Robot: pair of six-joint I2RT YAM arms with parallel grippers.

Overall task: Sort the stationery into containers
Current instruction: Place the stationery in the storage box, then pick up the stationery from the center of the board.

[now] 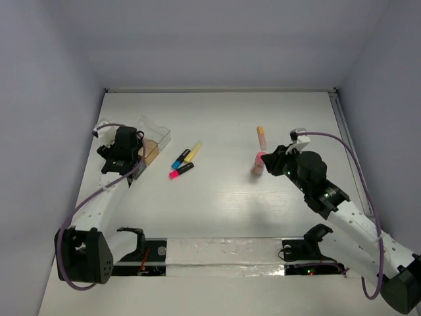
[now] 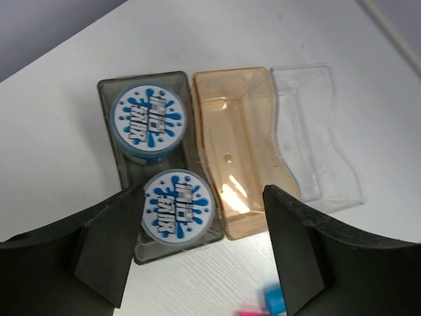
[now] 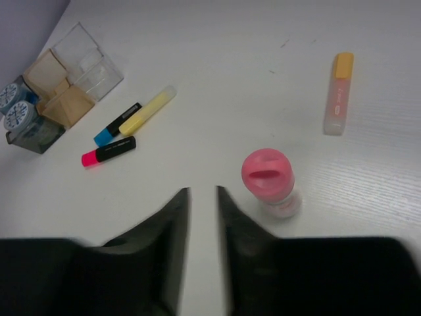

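In the left wrist view two blue-and-white discs (image 2: 149, 120) (image 2: 179, 207) lie in the grey container (image 2: 105, 105). The tan container (image 2: 230, 131) and the clear container (image 2: 309, 131) beside it hold nothing. My left gripper (image 2: 197, 257) (image 1: 131, 155) is open and empty just above them. The yellow (image 3: 148, 110), blue (image 3: 117, 124) and pink (image 3: 108, 150) highlighters lie together on the table. The pink stick (image 3: 266, 174) (image 1: 258, 161) stands upright. The orange-pink tube (image 3: 338, 92) (image 1: 261, 136) lies beyond it. My right gripper (image 3: 202, 191) (image 1: 271, 160), jaws nearly together and empty, hovers just right of the stick.
The containers (image 1: 154, 141) sit at the far left near the wall. The highlighters (image 1: 186, 160) lie between the two arms. A rail (image 1: 345, 131) runs along the table's right edge. A shiny strip (image 1: 217, 253) crosses the near edge between the arm bases.
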